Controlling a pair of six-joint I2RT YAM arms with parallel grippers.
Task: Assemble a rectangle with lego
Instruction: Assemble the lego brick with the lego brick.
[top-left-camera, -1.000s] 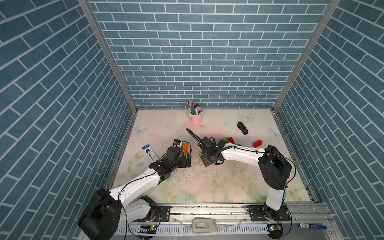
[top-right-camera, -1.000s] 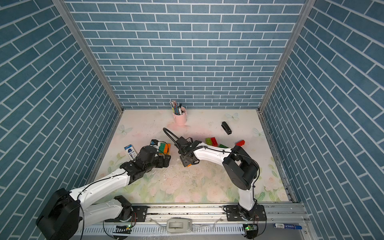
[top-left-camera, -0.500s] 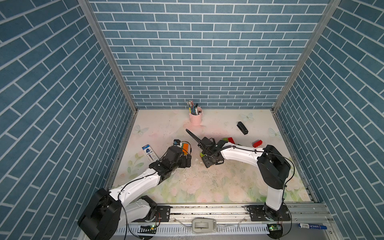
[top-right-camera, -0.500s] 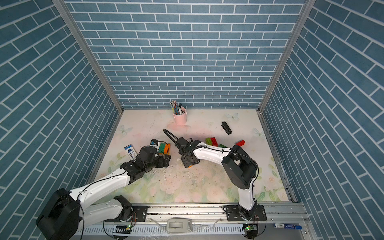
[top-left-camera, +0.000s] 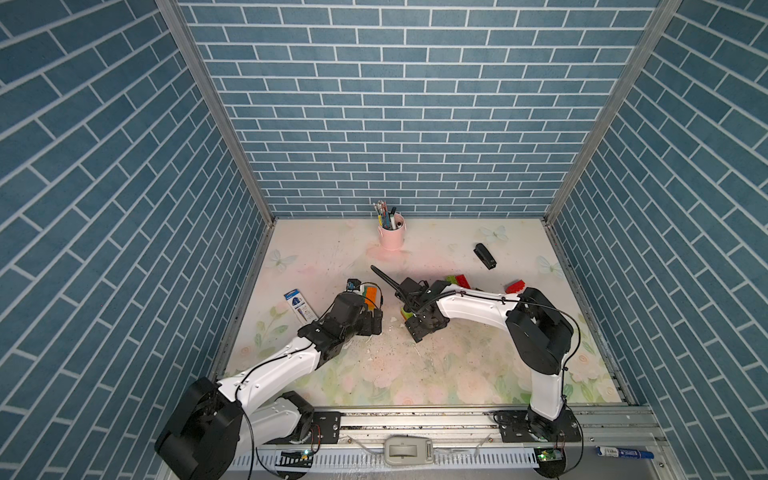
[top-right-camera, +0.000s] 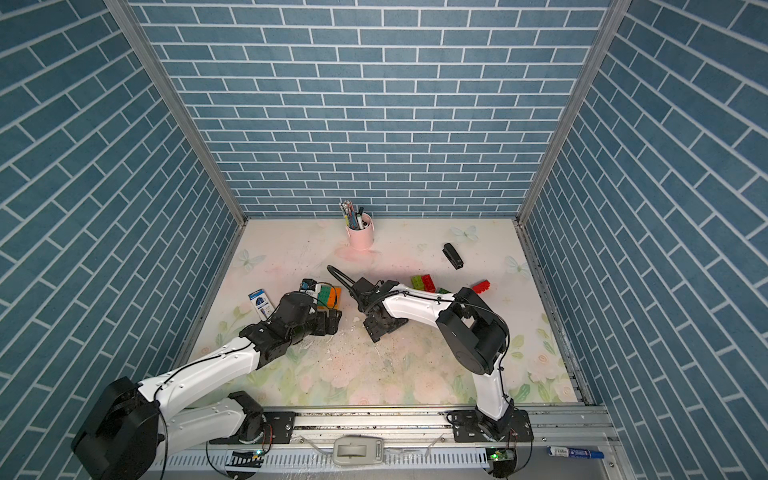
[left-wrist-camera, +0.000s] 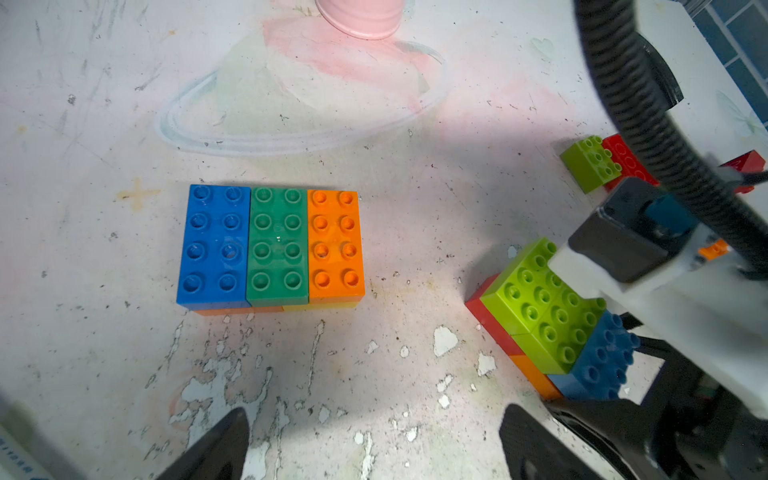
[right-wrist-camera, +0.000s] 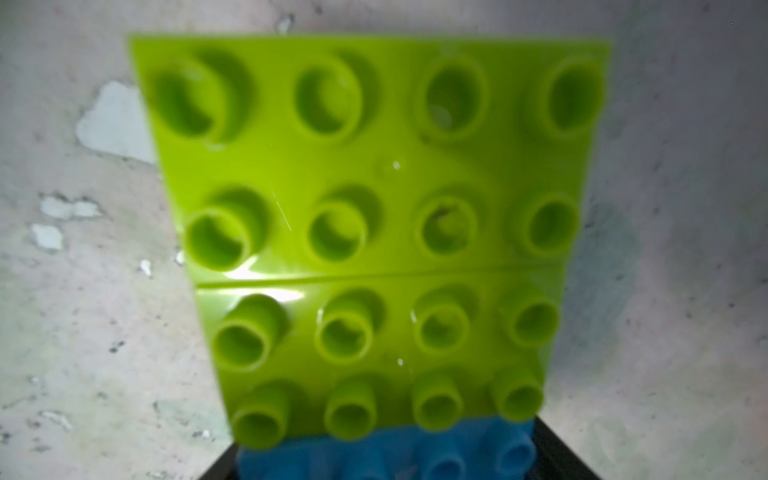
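Floral tabletop (top-left-camera: 415, 374) holds lego (left-wrist-camera: 272, 245), illegibly printed blue packet (top-left-camera: 300, 306)

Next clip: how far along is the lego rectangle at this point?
Done: one two-layer slab, blue, green and orange on top, forms a neat rectangle. In hand: the right end effector straddles the blue brick of a second slab topped by two lime bricks; whether it grips is unclear. The left end effector is open and empty. Left: a loose lime brick and red bricks; the slabs stand apart.
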